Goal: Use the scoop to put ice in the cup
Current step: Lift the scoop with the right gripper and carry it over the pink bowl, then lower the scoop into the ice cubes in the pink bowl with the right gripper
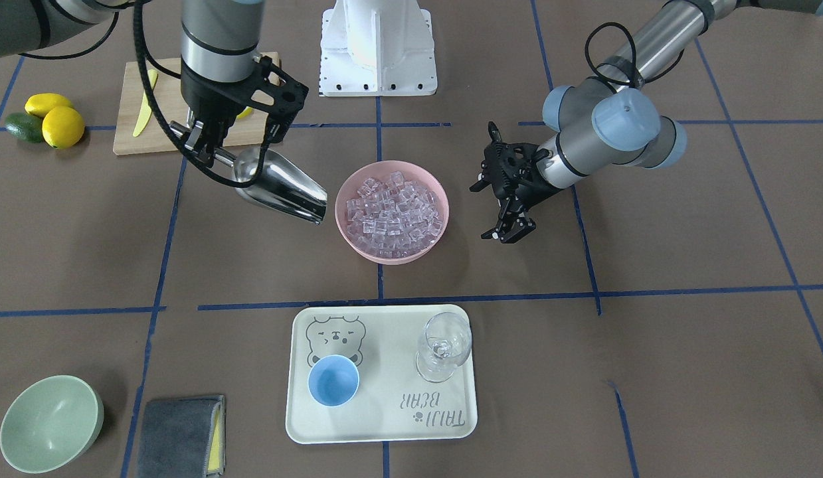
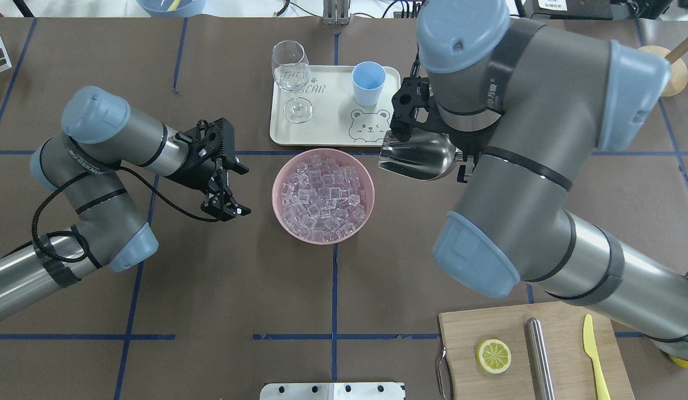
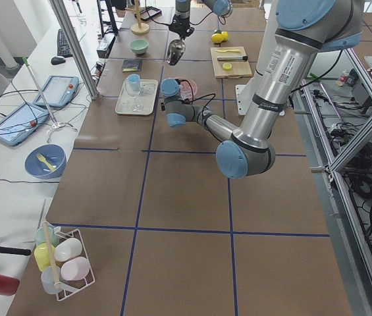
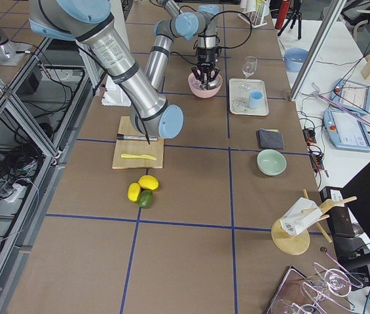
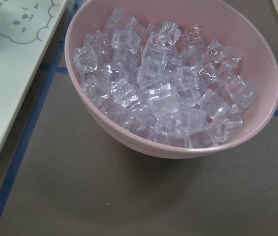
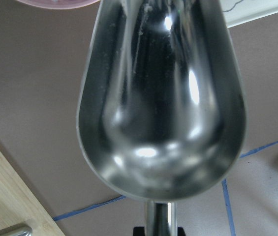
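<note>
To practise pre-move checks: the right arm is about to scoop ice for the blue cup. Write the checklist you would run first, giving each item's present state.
1. Right gripper shut on the handle of the scoop: ok.
2. Scoop trough empty: ok.
3. Ice heaped in the pink bowl: ok.
4. Scoop mouth over the ice: not ok, it is beside the rim.
5. Cup upright and empty on the tray: ok.
6. Left gripper apart from the bowl: ok; open or shut: open.
</note>
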